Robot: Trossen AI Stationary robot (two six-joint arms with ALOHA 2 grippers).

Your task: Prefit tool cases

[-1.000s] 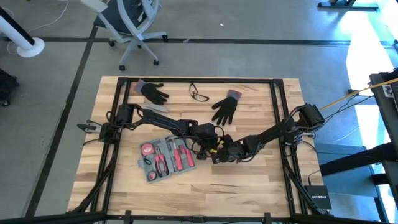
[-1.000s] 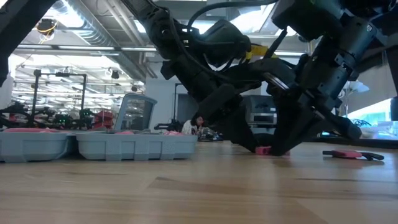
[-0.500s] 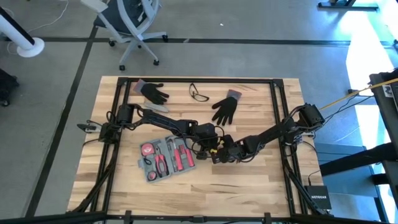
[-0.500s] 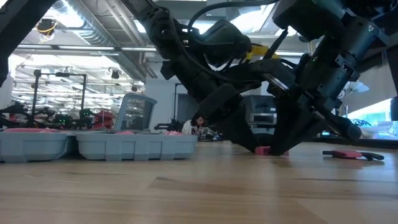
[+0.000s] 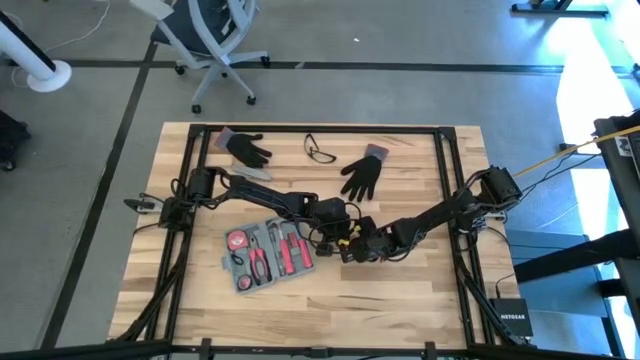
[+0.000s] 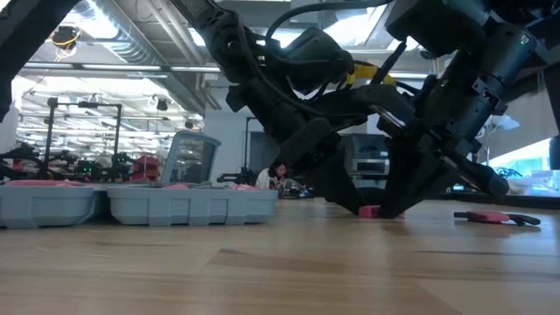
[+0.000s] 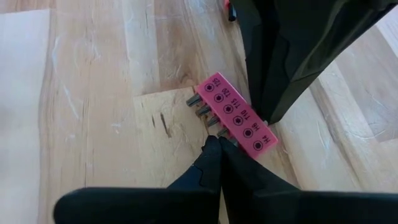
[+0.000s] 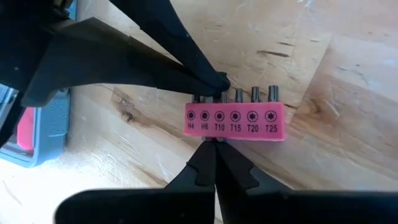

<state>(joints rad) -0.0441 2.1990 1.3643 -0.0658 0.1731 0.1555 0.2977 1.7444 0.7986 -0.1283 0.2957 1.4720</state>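
Observation:
The open blue-grey tool case [image 5: 265, 253] lies flat on the wooden table left of centre, with red-handled tools in its recesses; the low view shows its side wall [image 6: 140, 203]. Just right of it a small pink bit holder [image 8: 235, 121] lies flat on the table, with metal bits sticking out of one long side. My left gripper [image 7: 216, 144] and my right gripper [image 8: 211, 146] are both shut. They meet the holder from opposite long sides. My left gripper touches the metal bits [image 7: 222, 133] near the holder's H4/H6 end with its shut fingertips, slanting down from the table's left. The holder lies flat on the table. My right gripper sets its shut fingertips against the holder's plain long edge [image 8: 214, 139], under the H6 and T10 marks and opposite the bits. It slants down from the table's right.
Two black gloves [image 5: 246, 148] [image 5: 362, 175] and a pair of safety glasses [image 5: 320, 150] lie toward the far edge. A slim grey bar [image 5: 250, 173] lies near the left arm. Black frame rails [image 5: 447, 190] border the table. Bare wood shows at the near right [image 5: 410, 300].

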